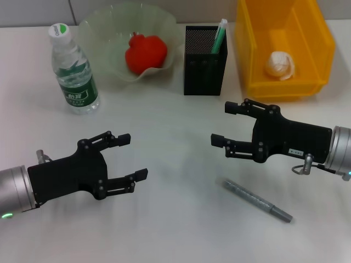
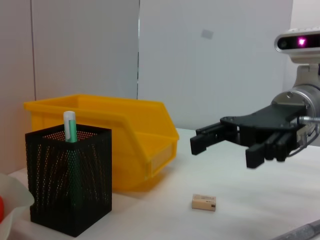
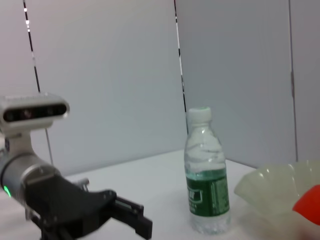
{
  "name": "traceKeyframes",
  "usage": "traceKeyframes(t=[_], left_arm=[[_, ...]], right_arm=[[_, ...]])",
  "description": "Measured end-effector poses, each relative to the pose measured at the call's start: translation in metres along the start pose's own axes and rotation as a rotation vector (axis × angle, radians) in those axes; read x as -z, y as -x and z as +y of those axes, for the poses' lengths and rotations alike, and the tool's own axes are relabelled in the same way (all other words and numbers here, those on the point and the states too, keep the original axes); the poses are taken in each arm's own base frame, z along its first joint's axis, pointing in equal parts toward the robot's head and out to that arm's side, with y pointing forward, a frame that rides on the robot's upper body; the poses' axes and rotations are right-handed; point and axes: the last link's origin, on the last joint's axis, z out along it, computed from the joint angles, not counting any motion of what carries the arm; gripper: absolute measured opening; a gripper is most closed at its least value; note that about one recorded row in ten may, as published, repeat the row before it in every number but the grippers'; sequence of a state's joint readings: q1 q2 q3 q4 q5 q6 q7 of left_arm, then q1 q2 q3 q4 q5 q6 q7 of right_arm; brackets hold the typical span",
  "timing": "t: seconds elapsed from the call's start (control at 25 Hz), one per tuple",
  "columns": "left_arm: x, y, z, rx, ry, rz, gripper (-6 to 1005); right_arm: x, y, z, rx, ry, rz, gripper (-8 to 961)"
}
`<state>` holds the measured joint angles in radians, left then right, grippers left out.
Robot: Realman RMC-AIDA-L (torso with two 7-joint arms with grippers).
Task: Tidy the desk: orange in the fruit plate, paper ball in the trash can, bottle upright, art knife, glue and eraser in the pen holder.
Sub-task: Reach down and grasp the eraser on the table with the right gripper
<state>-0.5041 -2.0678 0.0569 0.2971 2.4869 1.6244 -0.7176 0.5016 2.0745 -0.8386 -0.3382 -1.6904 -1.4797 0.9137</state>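
Observation:
The red-orange orange (image 1: 145, 52) lies in the pale green fruit plate (image 1: 104, 30). Beside the plate the bottle (image 1: 74, 71) stands upright. A paper ball (image 1: 279, 64) rests inside the yellow trash can (image 1: 315, 38). The black mesh pen holder (image 1: 205, 60) holds a green-and-white glue stick (image 1: 219, 35). A grey art knife (image 1: 256, 200) lies flat on the desk near my right arm. The eraser (image 2: 204, 202) sits on the desk below my right gripper (image 1: 222, 124), which hovers open and holds nothing. My left gripper (image 1: 134, 156) is also open and holds nothing, low at the front left.
The white desk (image 1: 175, 224) runs under everything, with a grey wall behind. The trash can (image 2: 135, 140) stands to the right of the pen holder (image 2: 70, 185). The bottle (image 3: 206, 175) stands close to the fruit plate (image 3: 272, 190).

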Motion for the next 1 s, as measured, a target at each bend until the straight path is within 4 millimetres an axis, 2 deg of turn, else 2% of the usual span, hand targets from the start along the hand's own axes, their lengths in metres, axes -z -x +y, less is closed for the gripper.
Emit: traceKeyframes(t=[0.16,0.2,0.24,0.32,0.36,0.4,0.48,0.8,0.96,1.0], left_arm=[[0.0,0.0,0.0,0.001,0.003,-0.002,842],[0.0,0.0,0.0,0.004,0.004,-0.003,842],[0.0,0.0,0.0,0.004,0.004,-0.003,842],[0.0,0.0,0.0,0.005,0.003,-0.004,842],[0.0,0.0,0.0,0.005,0.003,-0.004,842],[0.001,0.0,0.0,0.009,0.002,-0.004,842],[0.0,0.0,0.0,0.012,0.003,-0.004,842],[0.0,-0.001,-0.001,0.013,0.004,-0.001,842],[-0.001,-0.001,0.0,0.015,0.006,0.002,842],[-0.001,-0.001,0.0,0.015,0.006,0.002,842]], right_arm=[[0.001,0.011,-0.004,-0.046,0.016,-0.019,726],[0.004,0.021,-0.006,-0.081,0.037,-0.036,726],[0.004,0.021,-0.006,-0.081,0.037,-0.036,726],[0.01,0.04,-0.009,-0.112,0.077,-0.054,725],[0.01,0.04,-0.009,-0.112,0.077,-0.054,725],[0.015,0.05,-0.012,-0.132,0.096,-0.048,725],[0.017,0.056,-0.014,-0.145,0.104,-0.036,725],[0.026,0.092,-0.026,-0.195,0.095,0.212,723],[0.029,0.101,-0.026,-0.197,0.094,0.289,722],[0.03,0.109,-0.026,-0.199,0.095,0.34,722]])
